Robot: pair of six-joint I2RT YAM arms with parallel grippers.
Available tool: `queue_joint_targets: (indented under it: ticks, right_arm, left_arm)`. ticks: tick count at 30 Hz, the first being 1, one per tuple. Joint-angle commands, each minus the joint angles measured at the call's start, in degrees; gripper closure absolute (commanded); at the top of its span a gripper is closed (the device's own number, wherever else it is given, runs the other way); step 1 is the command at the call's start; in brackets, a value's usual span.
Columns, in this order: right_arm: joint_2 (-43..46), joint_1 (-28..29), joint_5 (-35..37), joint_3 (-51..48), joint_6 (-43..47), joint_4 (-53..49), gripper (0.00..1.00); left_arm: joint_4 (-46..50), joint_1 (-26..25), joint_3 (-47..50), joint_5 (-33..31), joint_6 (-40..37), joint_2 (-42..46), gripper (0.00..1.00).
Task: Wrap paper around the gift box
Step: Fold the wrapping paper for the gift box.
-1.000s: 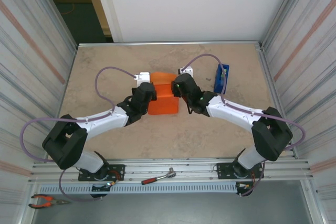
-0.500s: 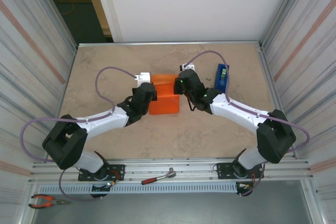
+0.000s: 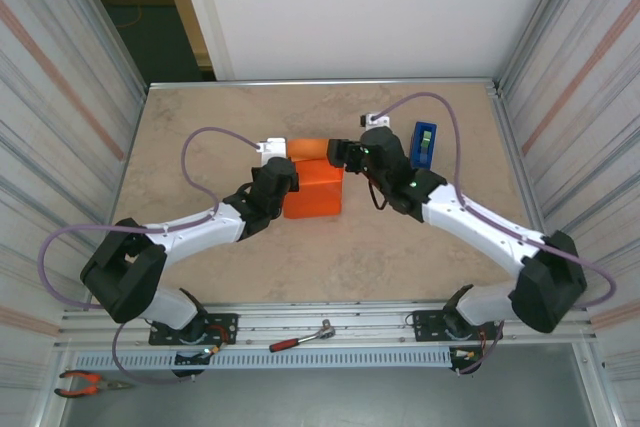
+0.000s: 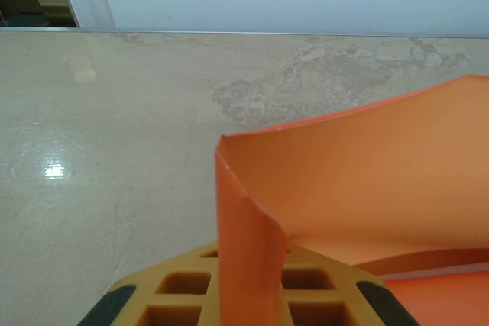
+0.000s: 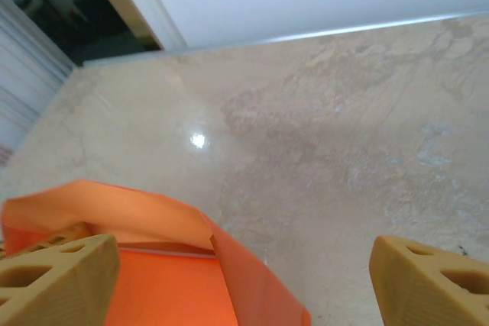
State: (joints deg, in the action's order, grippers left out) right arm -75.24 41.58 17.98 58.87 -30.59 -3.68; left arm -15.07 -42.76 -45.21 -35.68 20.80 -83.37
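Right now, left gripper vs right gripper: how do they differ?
The left gripper has its jaws closed on a raised flap of the paper. The right gripper has its jaws wide apart, gripping nothing. From above, the left gripper sits at the paper's left edge, the right gripper at its far right corner. Both are well above the table.

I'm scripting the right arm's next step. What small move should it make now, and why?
Probably slide the right pincer left and close on the raised flap of the paper: its jaws stand open, the flap beside one finger, while the left pincer grips another flap.
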Motion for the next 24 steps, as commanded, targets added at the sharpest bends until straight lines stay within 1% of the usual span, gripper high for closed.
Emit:
queue_joint_targets:
  ticks: [1, 7, 10, 12, 14, 17, 20, 22, 24]
  right_arm:
    - [3.4, -0.5, 1.0, -2.0, -2.2, 0.6, 0.15]
    - [2.1, -0.5, -2.7, -3.5, -0.2, 0.3, 0.17]
    - [-0.5, -0.5, -4.6, -1.9, 0.9, 0.0, 0.18]
    - [-2.5, -0.5, -4.9, -0.8, 1.2, 0.1, 0.22]
    - [-4.4, -0.6, -4.9, 0.3, 1.2, 0.3, 0.23]
    - [-7.4, -0.5, -3.6, 1.2, 0.8, 0.7, 0.19]
    - [-9.6, -0.5, -2.1, 0.1, -0.3, 3.4, 0.19]
    - [-11.2, -0.5, -1.4, -0.2, -1.1, 4.2, 0.2]
    - [-13.1, -0.2, 1.4, -0.2, -2.9, 2.9, 0.22]
  left_arm:
    - [3.6, -0.2, 0.8, -1.0, -0.6, -0.7, 0.86]
    - [3.6, -0.2, 1.1, -1.0, -0.7, -0.3, 0.86]
    - [3.6, -0.2, 0.9, -0.9, -0.6, -0.3, 0.86]
    - [3.6, -0.2, 1.0, -0.8, -0.6, -0.3, 0.87]
    - [3.7, -0.3, 0.8, -0.8, -0.6, -0.2, 0.87]
    - [3.8, -0.3, 0.8, -0.8, -0.6, -0.2, 0.87]
    - [3.8, -0.2, 0.8, -0.7, -0.7, -0.2, 0.87]
    - [3.8, -0.3, 1.0, -0.6, -0.7, -0.1, 0.87]
    - [3.8, -0.2, 0.9, -0.6, -0.6, -0.1, 0.87]
